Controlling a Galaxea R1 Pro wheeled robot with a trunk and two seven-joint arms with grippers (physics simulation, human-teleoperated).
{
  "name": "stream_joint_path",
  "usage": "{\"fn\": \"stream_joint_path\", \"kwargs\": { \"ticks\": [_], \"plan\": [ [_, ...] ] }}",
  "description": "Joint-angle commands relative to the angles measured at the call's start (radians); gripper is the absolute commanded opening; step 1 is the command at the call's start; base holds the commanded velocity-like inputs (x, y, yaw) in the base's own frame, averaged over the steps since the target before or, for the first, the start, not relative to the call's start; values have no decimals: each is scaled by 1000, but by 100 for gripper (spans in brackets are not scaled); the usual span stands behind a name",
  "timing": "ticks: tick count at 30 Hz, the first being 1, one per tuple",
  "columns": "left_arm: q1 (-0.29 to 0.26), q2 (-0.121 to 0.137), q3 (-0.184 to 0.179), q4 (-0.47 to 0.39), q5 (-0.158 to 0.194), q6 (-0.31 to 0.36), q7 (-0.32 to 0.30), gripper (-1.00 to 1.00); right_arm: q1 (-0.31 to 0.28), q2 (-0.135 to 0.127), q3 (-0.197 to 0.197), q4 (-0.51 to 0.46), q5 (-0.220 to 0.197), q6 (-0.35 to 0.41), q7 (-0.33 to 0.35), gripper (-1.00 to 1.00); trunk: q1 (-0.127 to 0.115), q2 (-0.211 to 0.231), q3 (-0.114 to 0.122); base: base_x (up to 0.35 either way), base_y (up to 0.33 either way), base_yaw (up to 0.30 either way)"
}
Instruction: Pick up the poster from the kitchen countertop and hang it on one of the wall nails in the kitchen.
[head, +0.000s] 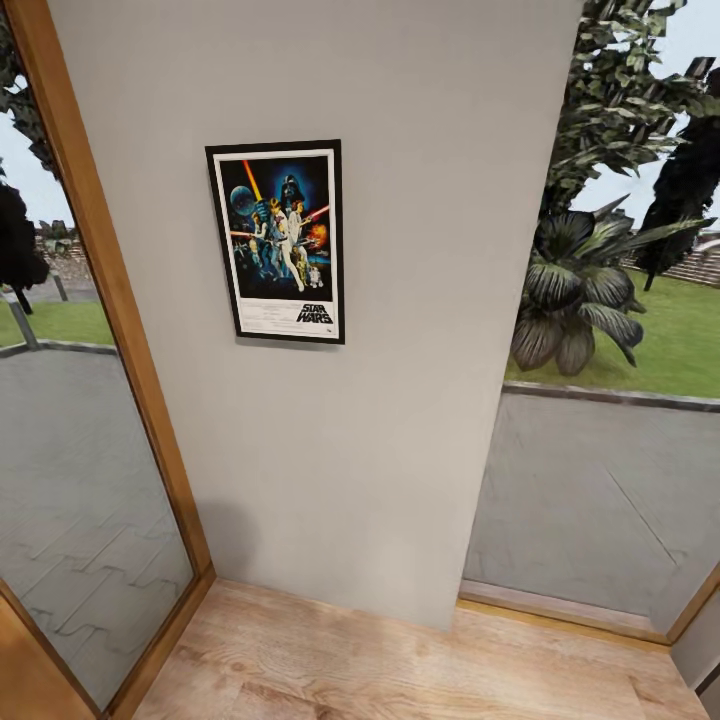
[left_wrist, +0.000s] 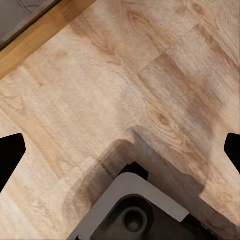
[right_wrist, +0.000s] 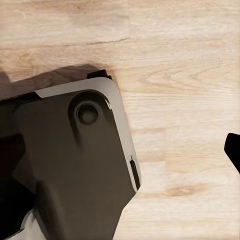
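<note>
The upright rectangular Star Wars poster (head: 277, 241) with thin black frame hangs flat on the pale grey wall panel (head: 400, 350), near its left edge. It looks light and stiff (grasp the frame's side edges). Both jaws stand wide open, empty, above the light wood plank floor (left_wrist: 165, 65).

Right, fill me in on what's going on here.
The poster is up on the pale grey wall panel, hanging upright between two wood-framed glass walls, and nothing is holding it. Both arms hang low: the left pincer is spread wide open, pointing down at the light wood plank floor above the robot's grey base. The right wrist view looks down at the floor and base too, showing both fingertips wide apart, so that pincer is open too.
</note>
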Motion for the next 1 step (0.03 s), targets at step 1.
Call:
{"fn": "stream_joint_path", "kwargs": {
  "ticks": [1],
  "plan": [
    [0,0,-8,0,5,-3,4,100,-1,0,-3,1,-10,-1,6,100,0,-1,-1,0,0,0]
  ]
}}
